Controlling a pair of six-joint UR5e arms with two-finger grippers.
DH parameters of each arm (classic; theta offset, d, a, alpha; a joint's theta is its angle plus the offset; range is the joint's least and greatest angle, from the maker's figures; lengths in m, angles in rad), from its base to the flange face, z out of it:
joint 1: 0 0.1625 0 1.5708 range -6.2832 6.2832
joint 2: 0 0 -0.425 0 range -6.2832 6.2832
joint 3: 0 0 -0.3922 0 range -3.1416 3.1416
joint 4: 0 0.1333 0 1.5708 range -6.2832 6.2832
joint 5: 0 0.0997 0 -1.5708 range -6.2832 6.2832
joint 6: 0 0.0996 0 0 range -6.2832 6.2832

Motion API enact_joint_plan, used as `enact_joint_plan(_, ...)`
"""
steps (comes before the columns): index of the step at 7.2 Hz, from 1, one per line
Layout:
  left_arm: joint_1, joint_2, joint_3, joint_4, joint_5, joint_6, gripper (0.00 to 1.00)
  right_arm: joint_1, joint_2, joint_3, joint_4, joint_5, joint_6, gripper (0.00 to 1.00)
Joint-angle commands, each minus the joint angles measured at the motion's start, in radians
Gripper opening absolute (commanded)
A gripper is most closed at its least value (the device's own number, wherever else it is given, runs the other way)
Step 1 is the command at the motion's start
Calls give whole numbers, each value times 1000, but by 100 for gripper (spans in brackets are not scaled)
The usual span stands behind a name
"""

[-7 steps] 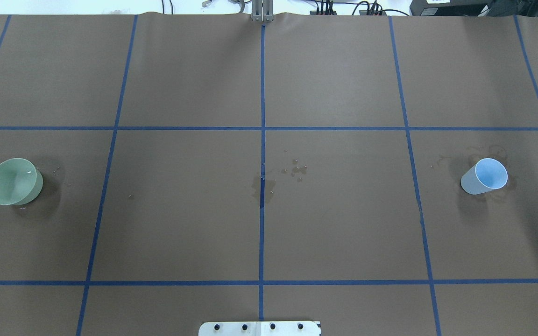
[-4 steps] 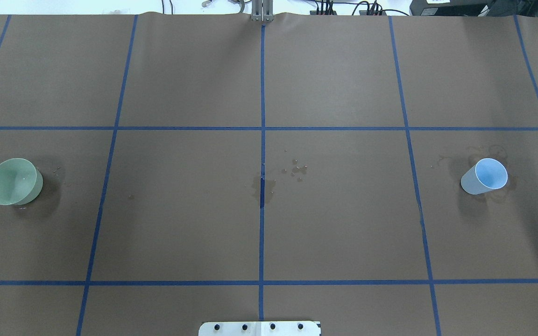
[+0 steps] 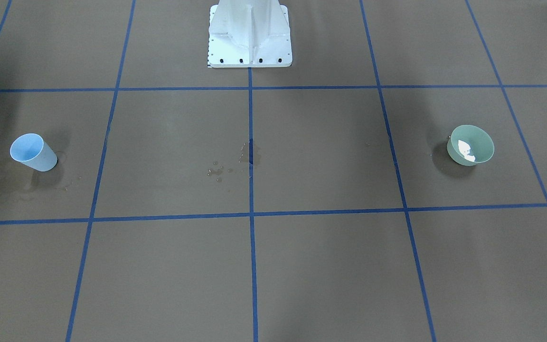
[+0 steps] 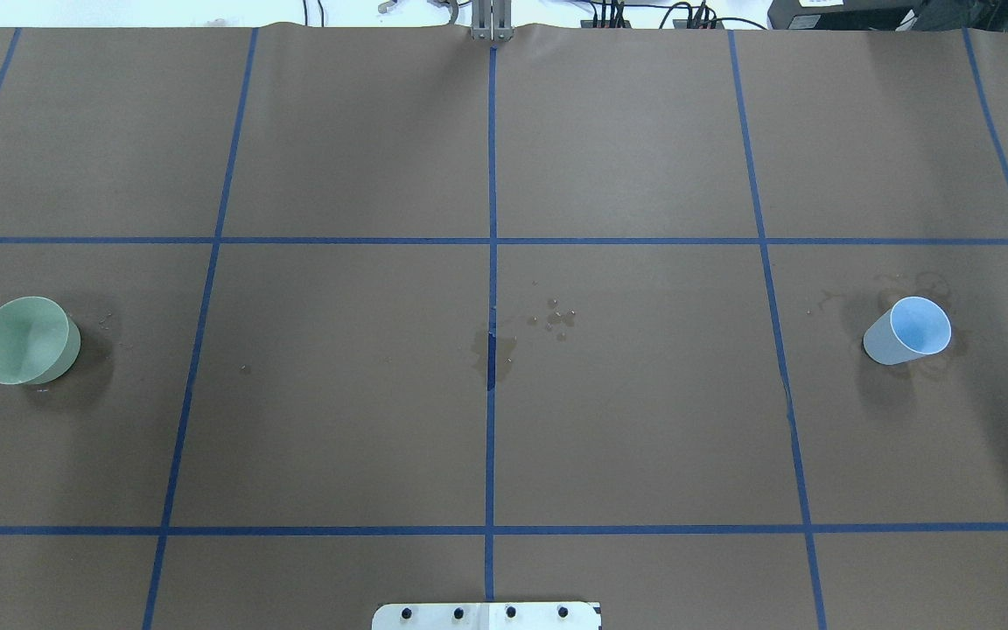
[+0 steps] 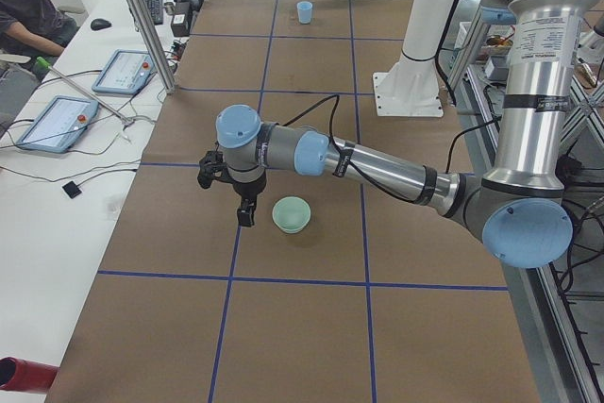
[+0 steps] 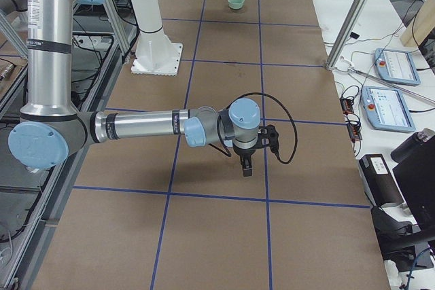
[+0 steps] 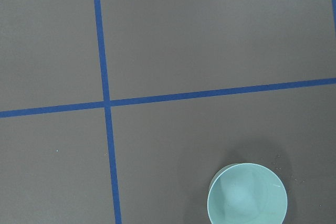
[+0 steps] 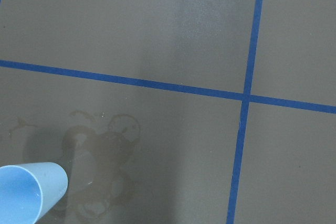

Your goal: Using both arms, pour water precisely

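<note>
The green bowl [image 4: 27, 340] stands open side up near the left end of the table [image 4: 486, 437], and the blue cup [image 4: 906, 330] stands upright near the right end, well apart from it. The water [image 3: 466, 149] shows as a bright white shine inside the bowl; I cannot tell if the cup has any. Some drops [image 4: 556, 319] lie on the table in the middle. The left gripper [image 5: 244, 218] is the one near the bowl. It hangs above the table and points down, a bit to the side of the bowl and not over it, so the bowl sits in the bottom right corner of the left wrist view. The left arm [image 5: 377, 169] is stretched out low and long. The right arm [image 6: 143, 127] is stretched the same way, and the right gripper [image 6: 247, 169] points down near the cup, which peeks in at the bottom left of its wrist view. I cannot tell if either gripper is open or closed, but neither one holds anything
</note>
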Motion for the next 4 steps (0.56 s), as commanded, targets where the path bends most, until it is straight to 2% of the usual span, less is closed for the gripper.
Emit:
enact_joint_plan(1, 1, 2, -14, -2, 1, 4, 100, -2, 3, -2, 0, -1, 0, 99)
enact_joint_plan(4, 1, 11, -27, 0, 4, 5, 100, 0, 4, -14, 1, -2, -1, 99)
